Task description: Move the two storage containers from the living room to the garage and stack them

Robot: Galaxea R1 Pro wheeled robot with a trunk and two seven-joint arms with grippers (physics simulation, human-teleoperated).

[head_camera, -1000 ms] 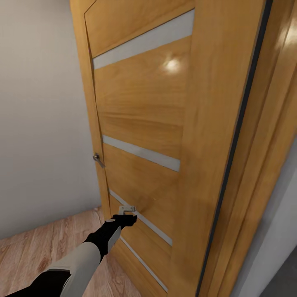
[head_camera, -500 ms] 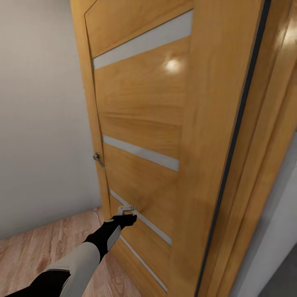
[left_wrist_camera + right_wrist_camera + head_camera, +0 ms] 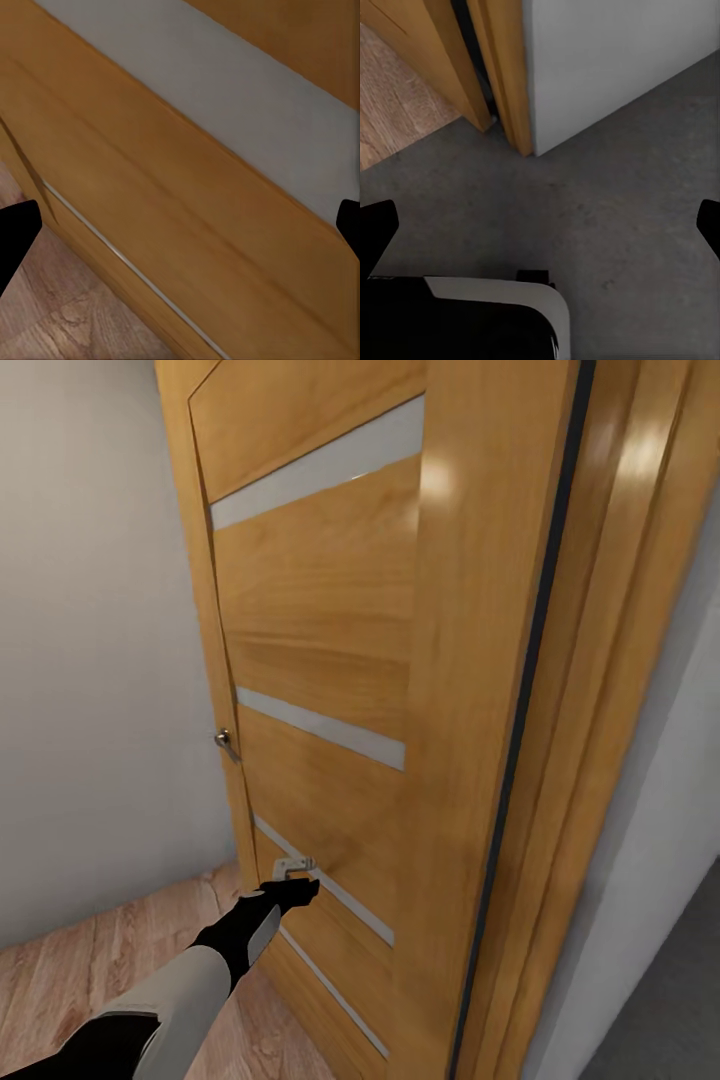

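Head view showed your left gripper (image 3: 297, 882) spread wide against the honey-brown wooden door with pale glass strips (image 3: 320, 660), which had swung further aside; your right gripper gaped over grey concrete floor (image 3: 607, 210). No containers were visible.

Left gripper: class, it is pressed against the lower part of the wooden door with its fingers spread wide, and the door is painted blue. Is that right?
Not quite: the door is honey-brown wood with pale grey horizontal strips, not blue, as the head view shows. The rest holds: the left gripper is against the door's lower part, and the left wrist view shows its fingers spread wide.
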